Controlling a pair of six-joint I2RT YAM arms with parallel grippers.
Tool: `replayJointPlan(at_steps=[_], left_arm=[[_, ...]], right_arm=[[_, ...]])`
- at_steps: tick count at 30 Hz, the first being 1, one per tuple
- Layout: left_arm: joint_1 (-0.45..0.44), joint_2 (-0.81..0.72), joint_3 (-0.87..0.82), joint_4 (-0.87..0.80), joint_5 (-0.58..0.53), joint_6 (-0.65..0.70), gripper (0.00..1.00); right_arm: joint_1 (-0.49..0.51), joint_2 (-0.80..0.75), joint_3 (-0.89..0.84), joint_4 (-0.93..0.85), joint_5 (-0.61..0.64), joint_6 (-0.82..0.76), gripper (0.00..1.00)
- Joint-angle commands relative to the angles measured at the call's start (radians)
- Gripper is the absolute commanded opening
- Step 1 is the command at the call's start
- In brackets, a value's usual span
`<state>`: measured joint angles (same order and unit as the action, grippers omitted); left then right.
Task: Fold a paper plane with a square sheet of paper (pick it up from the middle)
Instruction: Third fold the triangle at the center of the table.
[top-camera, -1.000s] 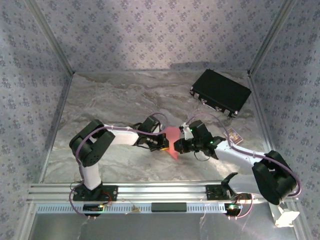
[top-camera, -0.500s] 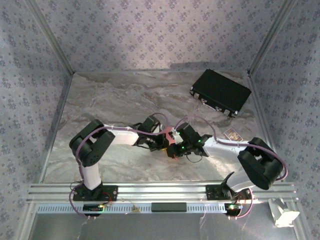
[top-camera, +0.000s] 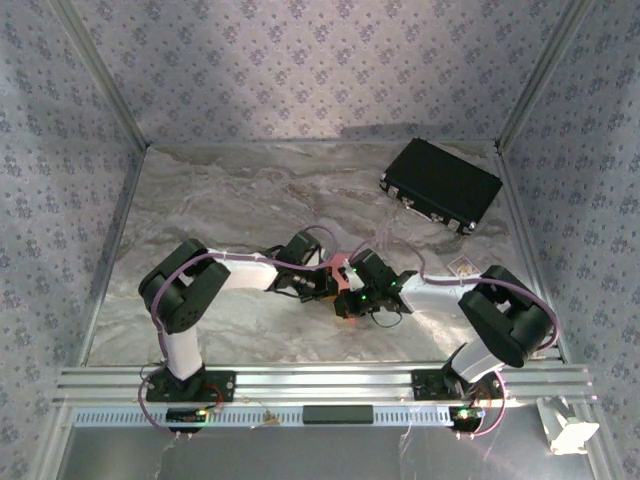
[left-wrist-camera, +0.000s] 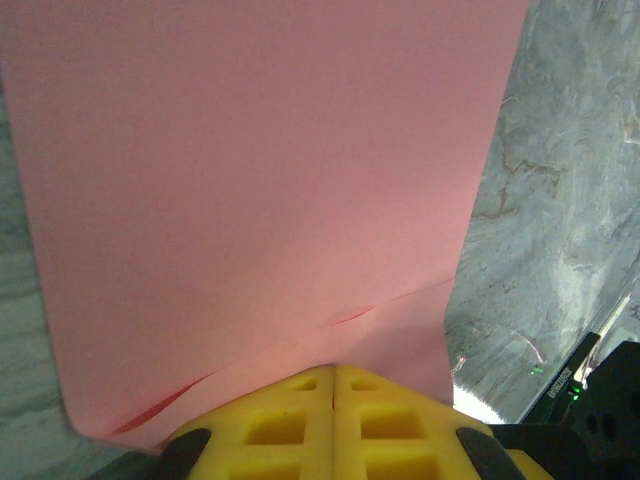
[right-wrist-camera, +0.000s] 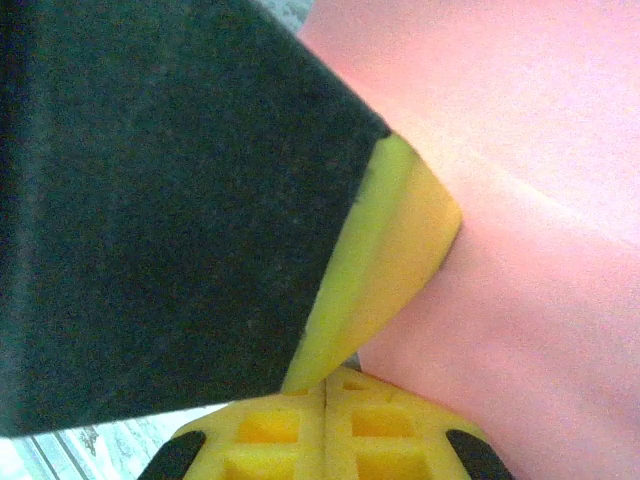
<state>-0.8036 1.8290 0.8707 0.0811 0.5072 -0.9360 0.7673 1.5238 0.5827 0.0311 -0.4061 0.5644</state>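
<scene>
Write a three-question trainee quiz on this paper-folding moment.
1. True or false: the black case lies towards the far right corner of the table.
2. The left gripper is: A) open, B) shut on the square sheet of paper, C) shut on the black case.
3. On the right gripper, what colour are the fingers?

Key: 1 true; 2 B; 3 yellow.

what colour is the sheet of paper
The sheet of paper is plain salmon pink, with no pattern. It shows best in the left wrist view.
</scene>
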Motion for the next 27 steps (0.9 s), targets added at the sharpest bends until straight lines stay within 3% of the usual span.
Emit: replayJointPlan(at_steps=[1,27], left_arm=[[-0.002,0.039,-0.004,-0.081,-0.054,0.02,0.0],[0.0,0.053,-0.006,-0.087,-0.063,0.024,0.0]], right_arm=[[-0.006,-0.02,-0.041,-0.01,-0.003,0.029,0.0],[-0.028,-0.249,-0.253,0.009,-0.033,0.127,0.06]])
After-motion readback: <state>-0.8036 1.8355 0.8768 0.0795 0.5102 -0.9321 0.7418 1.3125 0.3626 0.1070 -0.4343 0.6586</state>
